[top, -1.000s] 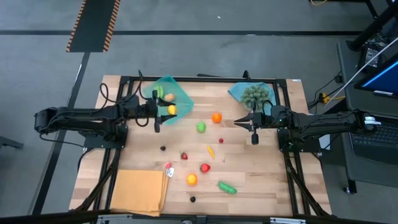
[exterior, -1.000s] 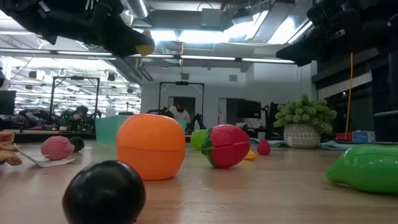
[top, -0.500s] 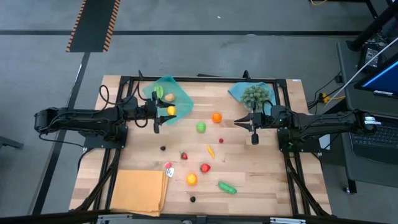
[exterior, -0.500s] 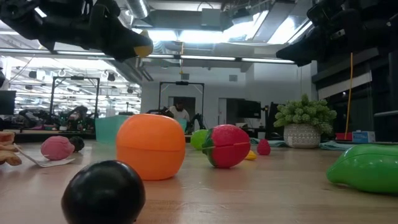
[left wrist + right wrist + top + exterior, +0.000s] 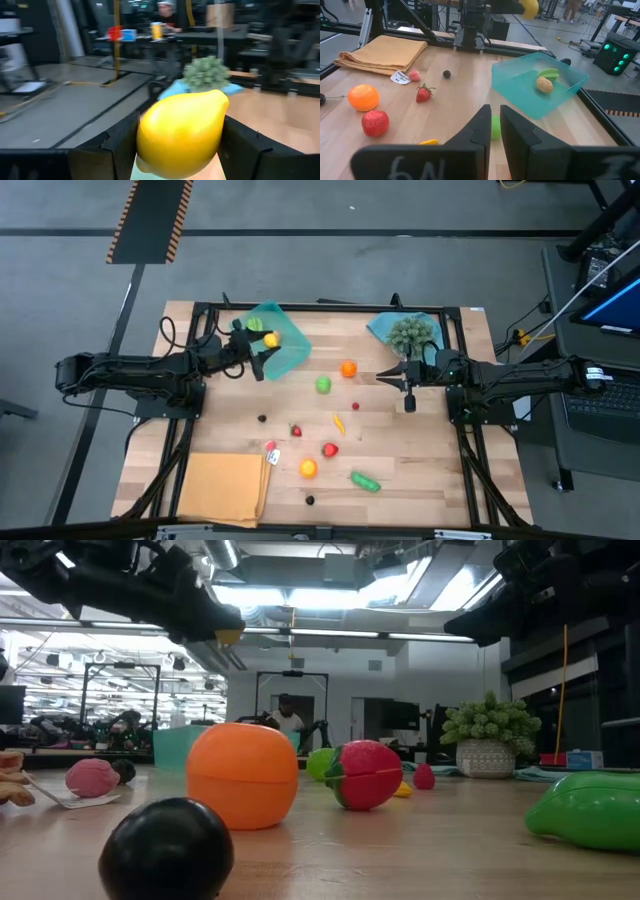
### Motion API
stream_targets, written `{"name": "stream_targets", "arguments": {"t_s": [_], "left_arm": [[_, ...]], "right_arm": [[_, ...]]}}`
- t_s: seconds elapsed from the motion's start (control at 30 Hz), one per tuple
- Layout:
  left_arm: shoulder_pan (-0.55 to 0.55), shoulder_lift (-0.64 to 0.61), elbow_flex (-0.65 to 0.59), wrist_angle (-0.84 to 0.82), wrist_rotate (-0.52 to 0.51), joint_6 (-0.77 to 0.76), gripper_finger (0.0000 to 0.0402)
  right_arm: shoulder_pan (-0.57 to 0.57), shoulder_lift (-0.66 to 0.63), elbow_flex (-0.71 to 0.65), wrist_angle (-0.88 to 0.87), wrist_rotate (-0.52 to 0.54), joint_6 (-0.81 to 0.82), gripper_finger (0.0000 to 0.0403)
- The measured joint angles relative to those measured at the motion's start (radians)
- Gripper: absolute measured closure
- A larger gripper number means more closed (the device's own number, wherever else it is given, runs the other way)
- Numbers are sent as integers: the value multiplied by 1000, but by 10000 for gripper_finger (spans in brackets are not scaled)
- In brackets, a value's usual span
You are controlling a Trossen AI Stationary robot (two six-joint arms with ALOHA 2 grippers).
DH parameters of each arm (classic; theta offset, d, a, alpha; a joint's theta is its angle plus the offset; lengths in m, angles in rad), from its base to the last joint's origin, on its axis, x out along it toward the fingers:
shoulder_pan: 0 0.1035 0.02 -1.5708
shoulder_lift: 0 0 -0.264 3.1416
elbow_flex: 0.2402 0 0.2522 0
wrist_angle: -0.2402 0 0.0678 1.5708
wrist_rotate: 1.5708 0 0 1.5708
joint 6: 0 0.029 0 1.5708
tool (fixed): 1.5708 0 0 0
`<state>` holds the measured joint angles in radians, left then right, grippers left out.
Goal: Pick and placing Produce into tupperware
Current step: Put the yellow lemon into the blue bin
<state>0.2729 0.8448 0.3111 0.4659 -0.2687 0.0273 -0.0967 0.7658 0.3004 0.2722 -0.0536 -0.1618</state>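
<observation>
Left gripper (image 5: 268, 341) pinches lemon (image 5: 180, 131) above the tray (image 5: 290, 350); lower well inside the rim before releasing; right gripper (image 5: 407, 383) idles, fingers pressed together.

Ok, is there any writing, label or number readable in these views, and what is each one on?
"6N", pale handwritten marks, roughly as it reads: on the dark body of the right gripper, seen in its own wrist view.
Small white tag lying on the wooden table: it carries print, too small to read.
Nothing else is legible in any view.
</observation>
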Motion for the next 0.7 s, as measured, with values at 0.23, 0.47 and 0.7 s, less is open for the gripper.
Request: {"name": "stream_targets", "arguments": {"t_s": [0.23,0.47,0.7], "left_arm": [[0,0,0,-3,-114,0,185],[40,15,0,-11,-115,0,185],[149,106,0,22,-58,-21,185]], "right_arm": [[0,0,0,0,0,0,360],[0,0,0,0,0,-1,360],[0,0,0,0,0,-4,360]]}}
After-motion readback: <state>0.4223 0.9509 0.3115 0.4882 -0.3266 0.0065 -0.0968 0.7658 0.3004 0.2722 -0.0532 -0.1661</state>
